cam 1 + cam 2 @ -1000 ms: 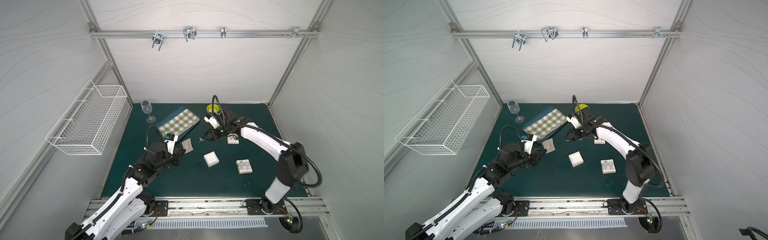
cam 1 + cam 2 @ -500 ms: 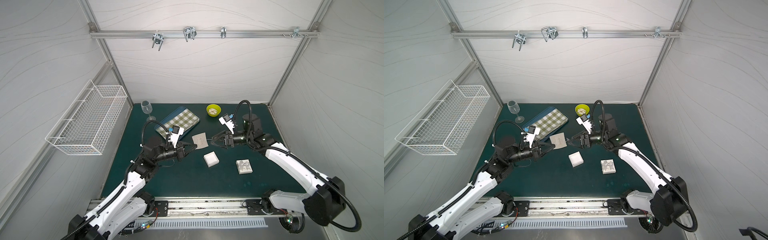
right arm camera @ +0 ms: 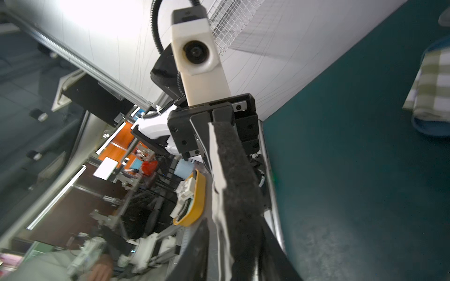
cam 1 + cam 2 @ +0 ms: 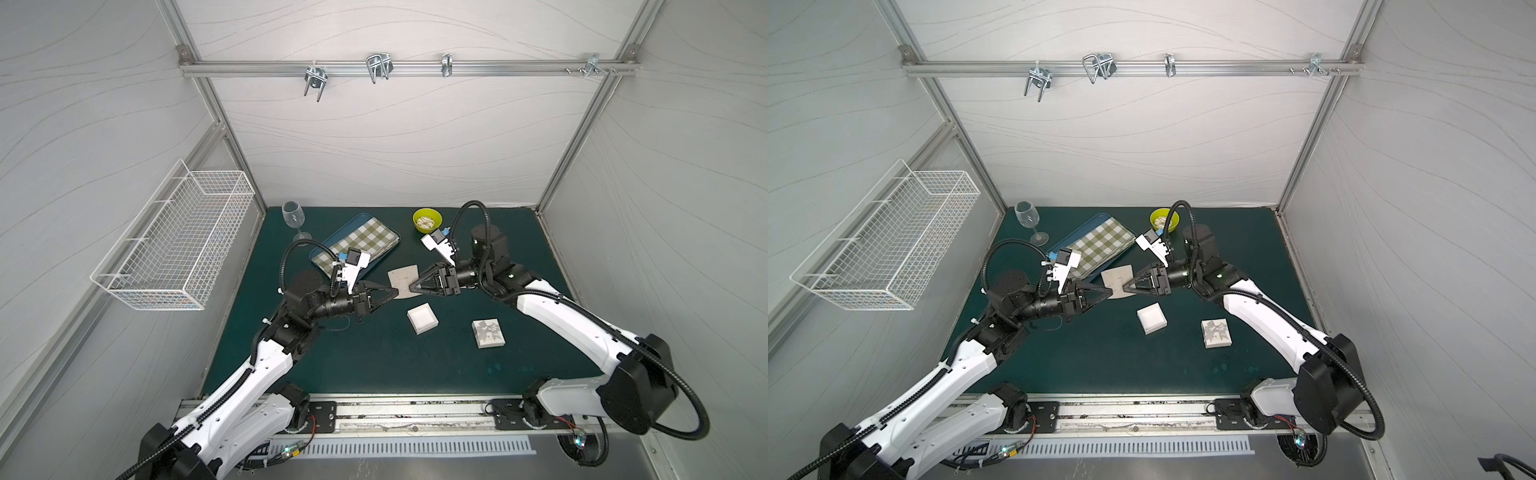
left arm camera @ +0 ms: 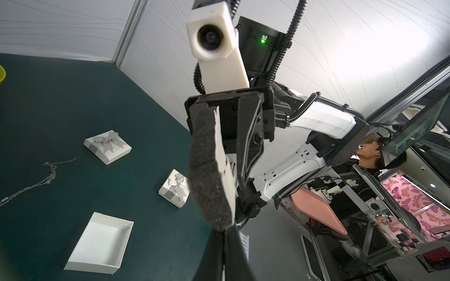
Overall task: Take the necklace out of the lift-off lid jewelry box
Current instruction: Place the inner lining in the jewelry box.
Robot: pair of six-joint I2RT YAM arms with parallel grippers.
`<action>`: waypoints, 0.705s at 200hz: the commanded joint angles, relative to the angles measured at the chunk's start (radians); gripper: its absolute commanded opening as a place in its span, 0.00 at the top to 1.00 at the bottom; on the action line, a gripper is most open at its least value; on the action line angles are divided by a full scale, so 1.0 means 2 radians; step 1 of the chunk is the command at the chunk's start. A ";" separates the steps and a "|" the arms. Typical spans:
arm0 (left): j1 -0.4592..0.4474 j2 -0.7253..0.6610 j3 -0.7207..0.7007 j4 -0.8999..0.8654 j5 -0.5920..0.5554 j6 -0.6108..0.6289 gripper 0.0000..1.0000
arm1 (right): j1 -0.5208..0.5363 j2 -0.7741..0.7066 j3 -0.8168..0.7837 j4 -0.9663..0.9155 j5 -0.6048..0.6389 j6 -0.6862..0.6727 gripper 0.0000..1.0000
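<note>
2 arms reach inward; left gripper [image 4: 392,290] and right gripper [image 4: 411,286] both clamp the foam pad [image 4: 402,276].

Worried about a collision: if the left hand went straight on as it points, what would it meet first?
Probably the right hand, facing it almost tip to tip across the foam insert that the left hand pinches; their relative height is unclear.

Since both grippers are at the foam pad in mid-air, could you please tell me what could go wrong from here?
1. The foam insert is pinched by the left gripper while the right gripper sits at its other end; pulling apart could tear it or slip it free.
2. If dropped, it might cover or snag the necklace lying loose on the mat.
3. A low sweep could knock the open box base.
</note>
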 commanded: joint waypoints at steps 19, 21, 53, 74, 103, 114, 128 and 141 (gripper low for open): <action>0.002 0.000 0.009 -0.023 -0.009 0.022 0.86 | -0.006 -0.004 0.003 -0.031 0.029 -0.012 0.86; 0.002 0.000 0.009 -0.026 -0.012 0.025 0.82 | -0.007 -0.005 0.004 -0.040 0.033 -0.015 0.86; 0.002 -0.007 -0.004 -0.096 -0.085 0.066 0.56 | -0.044 -0.002 0.015 -0.204 0.108 -0.102 0.88; 0.001 -0.009 -0.023 -0.132 -0.158 0.065 0.57 | -0.078 0.019 0.014 -0.283 0.160 -0.145 0.87; 0.001 0.014 -0.082 -0.076 -0.183 0.007 0.65 | -0.059 0.058 0.023 -0.339 0.251 -0.206 0.87; 0.001 0.034 -0.103 -0.056 -0.199 -0.027 0.71 | -0.044 0.076 0.027 -0.348 0.276 -0.222 0.87; -0.007 0.068 -0.112 -0.071 -0.228 -0.048 0.76 | -0.031 0.101 0.039 -0.359 0.301 -0.237 0.88; -0.024 0.101 -0.108 -0.087 -0.248 -0.046 0.78 | -0.026 0.120 0.045 -0.361 0.308 -0.245 0.89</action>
